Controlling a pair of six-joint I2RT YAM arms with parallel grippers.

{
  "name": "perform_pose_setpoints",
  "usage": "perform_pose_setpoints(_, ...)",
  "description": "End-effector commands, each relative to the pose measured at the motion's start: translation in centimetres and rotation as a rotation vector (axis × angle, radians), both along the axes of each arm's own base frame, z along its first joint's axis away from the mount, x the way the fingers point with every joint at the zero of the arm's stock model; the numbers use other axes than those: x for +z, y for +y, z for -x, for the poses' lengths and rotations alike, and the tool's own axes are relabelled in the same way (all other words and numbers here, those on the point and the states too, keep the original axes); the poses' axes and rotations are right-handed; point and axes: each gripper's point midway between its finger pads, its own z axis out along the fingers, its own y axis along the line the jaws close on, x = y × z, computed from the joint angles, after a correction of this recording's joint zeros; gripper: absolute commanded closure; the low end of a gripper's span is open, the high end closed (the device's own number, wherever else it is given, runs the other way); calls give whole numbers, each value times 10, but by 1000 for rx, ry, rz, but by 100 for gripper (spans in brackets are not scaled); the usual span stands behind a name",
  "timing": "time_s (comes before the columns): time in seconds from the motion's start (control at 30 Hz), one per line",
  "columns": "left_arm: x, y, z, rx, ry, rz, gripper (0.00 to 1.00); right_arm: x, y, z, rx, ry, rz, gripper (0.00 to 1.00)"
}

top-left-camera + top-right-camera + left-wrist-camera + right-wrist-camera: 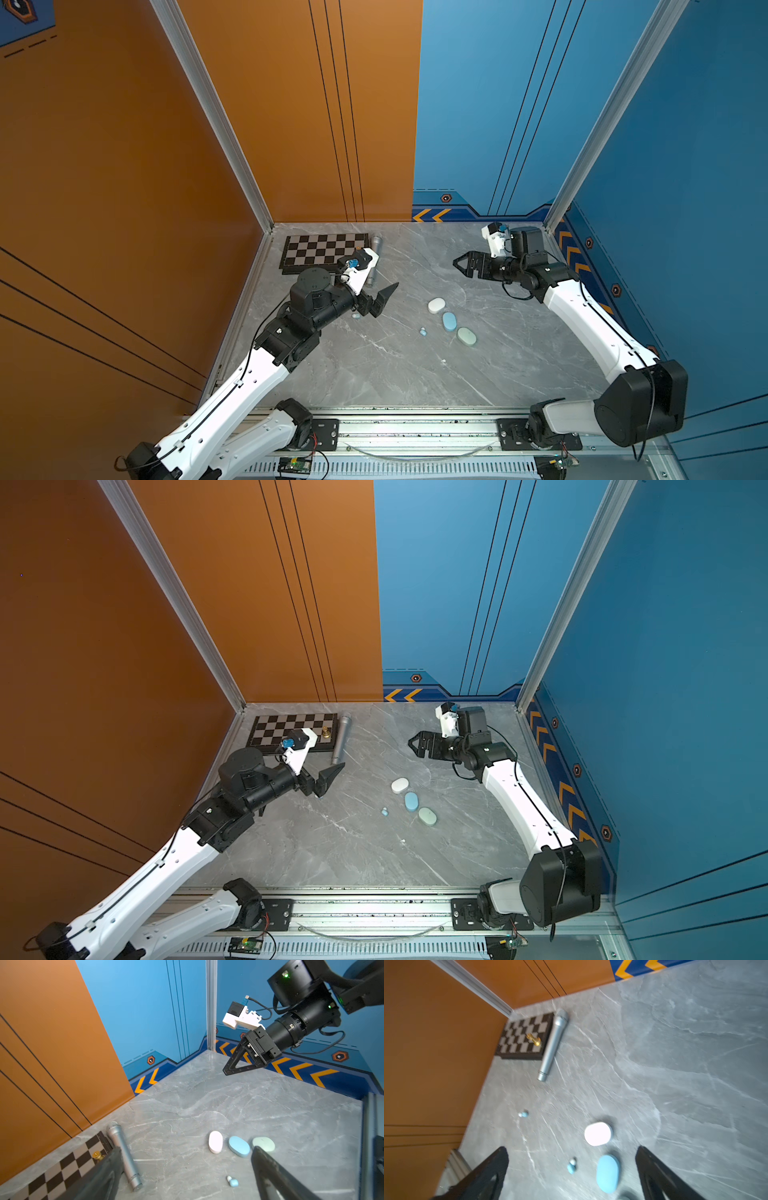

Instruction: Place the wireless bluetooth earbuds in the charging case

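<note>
Three shut oval cases lie in a row mid-table in both top views: a white charging case [436,306], a blue one [449,321] and a pale green one [466,336]. A tiny light blue earbud [422,332] lies on the table just left of the blue case. Another small bluish earbud [356,316] rests by my left gripper [384,299], which hangs open and empty above the table, left of the cases. My right gripper [457,263] hovers open and empty behind the cases. The right wrist view shows both earbuds [571,1165] [523,1114] on bare table.
A chessboard [324,249] with a gold piece [326,731] lies in the back left corner. A silver microphone [340,739] lies along its right edge, close behind the left gripper. Orange and blue walls enclose the table; a metal rail [415,428] runs along the front.
</note>
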Motion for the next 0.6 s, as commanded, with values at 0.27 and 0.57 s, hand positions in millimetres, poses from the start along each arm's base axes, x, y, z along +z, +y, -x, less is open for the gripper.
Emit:
perform_pose_setpoints(0.27,-48,0,26,-79,98,-100,7,-107,-6,74,106,373,629,14)
perform_pose_setpoints(0.57,-59,9,28,-40,129,-137,7,-151,23,63,29,501,671,27)
